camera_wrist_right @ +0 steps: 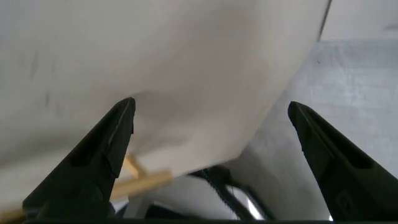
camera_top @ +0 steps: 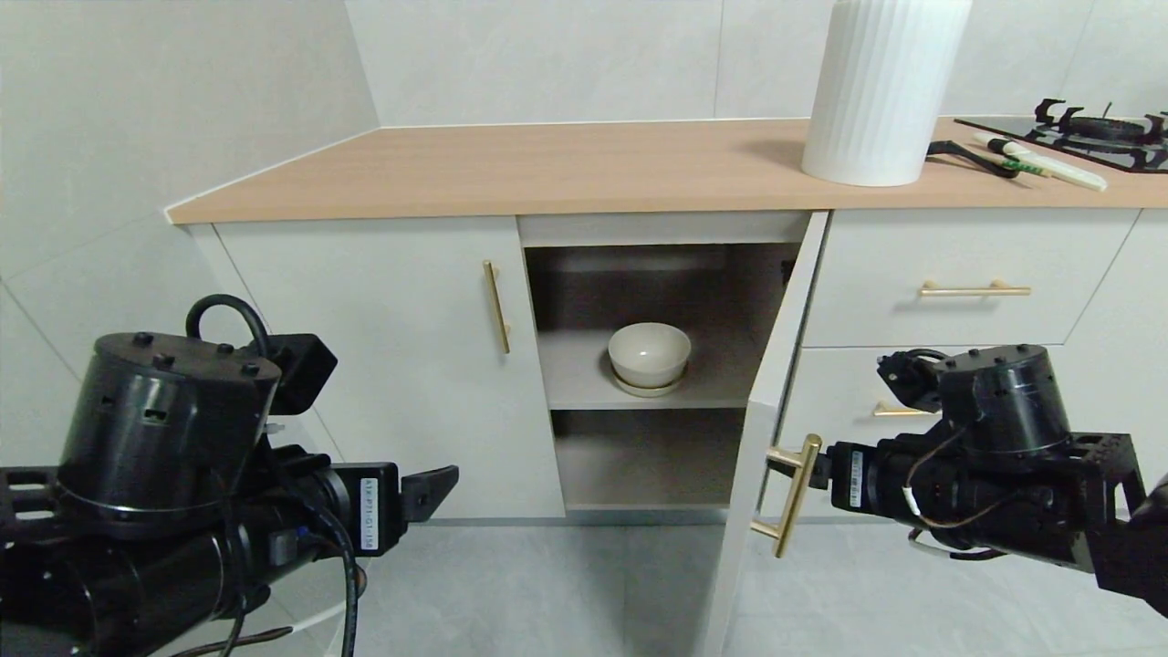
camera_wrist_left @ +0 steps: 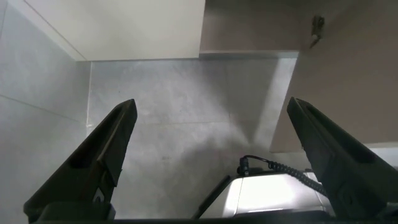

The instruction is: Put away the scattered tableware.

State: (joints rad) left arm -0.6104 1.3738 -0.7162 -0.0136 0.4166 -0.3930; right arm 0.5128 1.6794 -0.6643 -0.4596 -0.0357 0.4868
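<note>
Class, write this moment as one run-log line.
door open | bowl on shelf | right pincer open at handle | left pincer open

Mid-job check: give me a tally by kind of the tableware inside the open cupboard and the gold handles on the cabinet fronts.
Bowl: 1
Small plate under it: 1
Gold door handles: 2
Gold drawer handles: 2
Total: 6
</note>
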